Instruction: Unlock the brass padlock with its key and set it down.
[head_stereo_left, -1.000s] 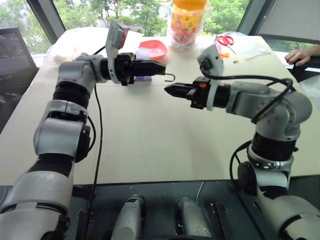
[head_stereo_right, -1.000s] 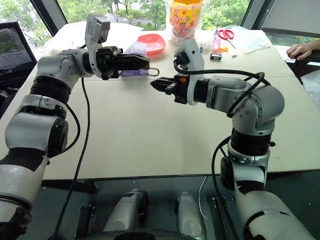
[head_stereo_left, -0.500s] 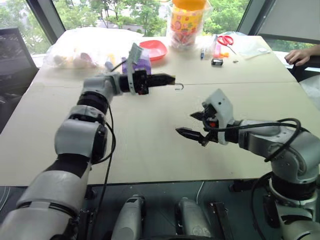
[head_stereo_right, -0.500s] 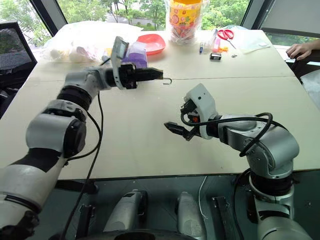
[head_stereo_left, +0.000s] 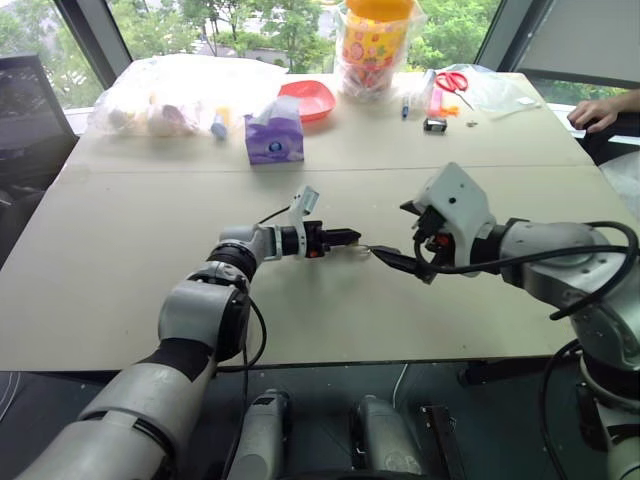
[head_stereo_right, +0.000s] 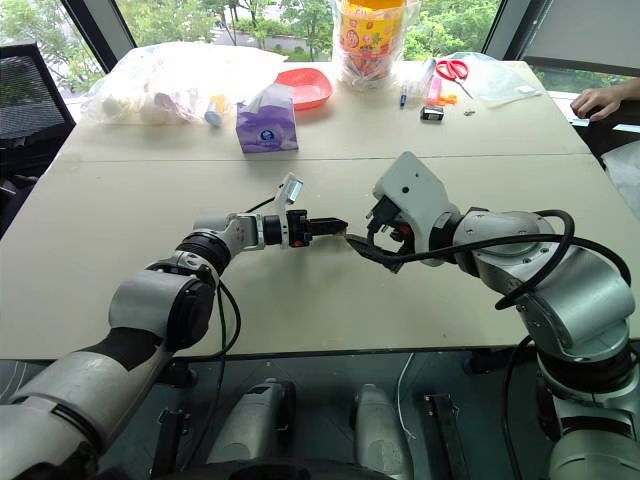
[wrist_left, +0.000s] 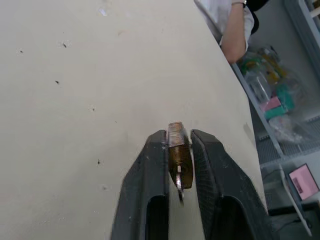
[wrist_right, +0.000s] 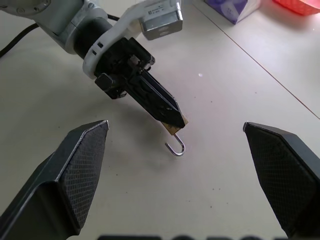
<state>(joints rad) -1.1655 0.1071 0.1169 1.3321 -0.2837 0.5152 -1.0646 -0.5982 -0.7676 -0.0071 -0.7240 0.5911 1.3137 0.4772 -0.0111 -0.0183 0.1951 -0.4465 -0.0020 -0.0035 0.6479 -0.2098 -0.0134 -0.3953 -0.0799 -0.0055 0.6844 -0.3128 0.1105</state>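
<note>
The brass padlock (wrist_left: 179, 157) sits between the two black fingers of my left gripper (head_stereo_left: 352, 238), which is shut on it low over the middle of the table (head_stereo_left: 300, 300). Its silvery shackle (wrist_right: 176, 147) hangs out past the fingertips as an open hook, close to the tabletop. A small silvery bit (wrist_left: 180, 189) pokes from the padlock's other end; I cannot tell whether it is the key. My right gripper (head_stereo_left: 396, 234) faces the padlock from the right, open wide, with its fingers (wrist_right: 80, 170) apart from the padlock and nothing between them.
At the table's far side stand a purple tissue box (head_stereo_left: 274, 135), a red bowl (head_stereo_left: 308, 97), an orange-lidded jar (head_stereo_left: 375, 45), red-handled scissors (head_stereo_left: 455, 80) and a filled plastic bag (head_stereo_left: 170, 95). A person's hand (head_stereo_left: 600, 108) rests at the far right edge.
My left arm has come down from chest height to just above the table, carrying the padlock. The right gripper went from shut to wide open and drew back to the right.
</note>
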